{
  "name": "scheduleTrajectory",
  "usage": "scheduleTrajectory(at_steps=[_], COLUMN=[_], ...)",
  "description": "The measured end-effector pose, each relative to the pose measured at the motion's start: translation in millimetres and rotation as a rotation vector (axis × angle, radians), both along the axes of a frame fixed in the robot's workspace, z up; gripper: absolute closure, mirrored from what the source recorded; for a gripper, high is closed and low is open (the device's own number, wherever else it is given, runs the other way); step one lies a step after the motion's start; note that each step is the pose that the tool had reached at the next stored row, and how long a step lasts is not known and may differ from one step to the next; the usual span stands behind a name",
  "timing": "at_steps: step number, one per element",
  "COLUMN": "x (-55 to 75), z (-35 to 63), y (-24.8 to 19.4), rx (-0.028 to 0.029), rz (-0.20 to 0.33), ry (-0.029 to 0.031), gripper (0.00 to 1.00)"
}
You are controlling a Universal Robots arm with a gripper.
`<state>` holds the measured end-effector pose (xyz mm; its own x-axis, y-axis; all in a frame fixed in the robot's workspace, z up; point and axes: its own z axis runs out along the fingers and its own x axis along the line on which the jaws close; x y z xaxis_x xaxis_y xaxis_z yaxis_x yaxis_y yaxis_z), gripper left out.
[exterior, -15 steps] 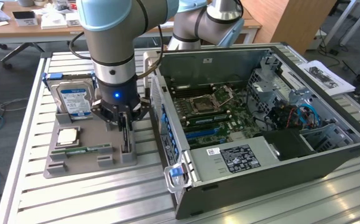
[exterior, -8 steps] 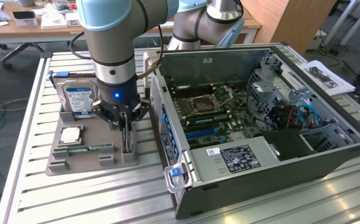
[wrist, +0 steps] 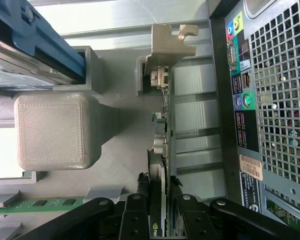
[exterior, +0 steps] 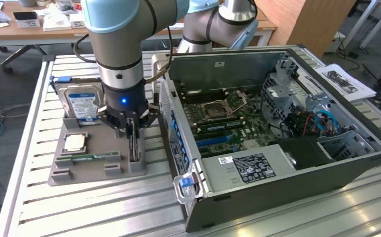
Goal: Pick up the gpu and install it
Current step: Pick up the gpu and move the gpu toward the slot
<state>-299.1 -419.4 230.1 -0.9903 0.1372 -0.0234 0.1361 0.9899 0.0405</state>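
We have the hand [exterior: 134,132] pinched narrow on the gpu [wrist: 161,80], standing on edge in the grey holder [exterior: 91,170]; lifting and installing in the case [exterior: 309,180] remain.

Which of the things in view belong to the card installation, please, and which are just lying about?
Job: thin dark circuit card with silvery bracket; black gripper closed on it; open grey computer case.
Lying about: boxy silver hard drive with blue-white label; narrow green memory stick; square silver chip.

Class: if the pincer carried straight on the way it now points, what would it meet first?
The gpu, standing on edge in the grey holder right under the pincer; how near is unclear.
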Motion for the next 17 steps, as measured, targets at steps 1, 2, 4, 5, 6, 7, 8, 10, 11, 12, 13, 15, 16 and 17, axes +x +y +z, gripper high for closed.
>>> scheduleTrajectory(at_steps=[1,2,4,5,6,7,8,10,11,12,13,15,16,17], x=[0.0,0.0,0.0,0.0,-0.1,0.0,0.0,0.0,0.0,0.0,0.0,0.0,0.0,0.0], z=[0.0,0.0,0.0,0.0,0.0,-0.2,-0.3,-0.3,-0.3,-0.4,-0.4,-0.4,-0.4,-0.4], y=[0.0,0.0,0.0,0.0,0.0,0.0,0.0,0.0,0.0,0.0,0.0,0.0,0.0,0.0], rx=[0.0,-0.0001,-0.0001,-0.0002,-0.0002,-0.0002,-0.0001,-0.0002,-0.0002,-0.0001,-0.0001,-0.0001,-0.0001,-0.0001], rz=[0.0,0.0,0.002,0.01,0.023,0.041,0.059,0.087,0.088,0.088,0.088,0.092,0.099,0.109], ry=[0.0,0.0,0.0,0.0001,0.0002,0.0,0.0,0.0,0.0001,0.0001,0.0,0.0,0.0,0.0001], gripper=[0.73,0.73,0.73,0.73,0.73,0.73,0.73,0.73,0.73,0.73,0.73,0.73,0.73,0.73])
